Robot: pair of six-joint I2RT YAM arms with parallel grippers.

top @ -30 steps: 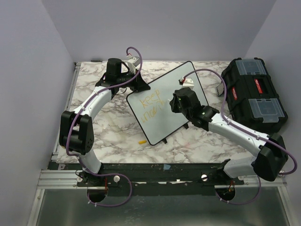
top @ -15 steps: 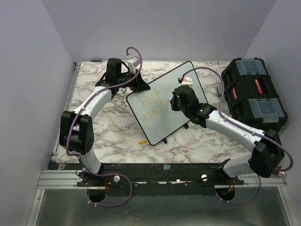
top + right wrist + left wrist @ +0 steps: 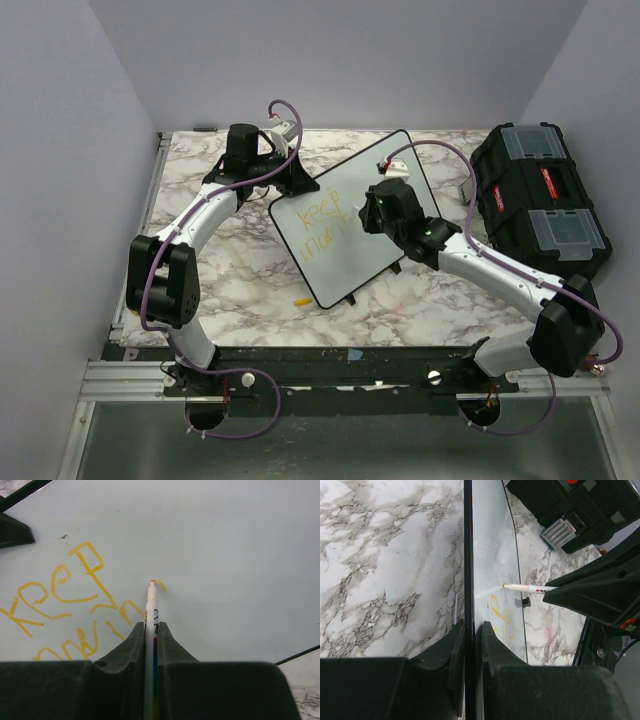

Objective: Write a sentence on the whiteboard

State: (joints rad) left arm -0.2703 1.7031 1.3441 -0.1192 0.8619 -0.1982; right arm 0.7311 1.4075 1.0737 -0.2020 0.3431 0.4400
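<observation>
The whiteboard (image 3: 345,262) lies skewed on the marble table, its black rim pinched by my left gripper (image 3: 300,186) at the far-left edge. In the left wrist view the fingers (image 3: 472,626) are shut on that rim, with the board face (image 3: 490,555) to their right. My right gripper (image 3: 368,216) hovers over the board's middle, shut on a white marker (image 3: 151,607) whose tip touches the board (image 3: 230,540) beside a fresh yellow stroke. The sentence (image 3: 60,587) reads "keep" with a second line under it (image 3: 325,228). The marker (image 3: 527,587) also shows from the left wrist.
A black toolbox (image 3: 540,200) with clear lid compartments stands at the right edge, close to the board's far corner (image 3: 570,510). A small yellow cap (image 3: 301,300) lies on the marble near the board's front-left corner. Grey walls close in the table on three sides.
My right gripper has shifted slightly toward the far left over the board with the marker in it. The left gripper and the board have stayed put.
</observation>
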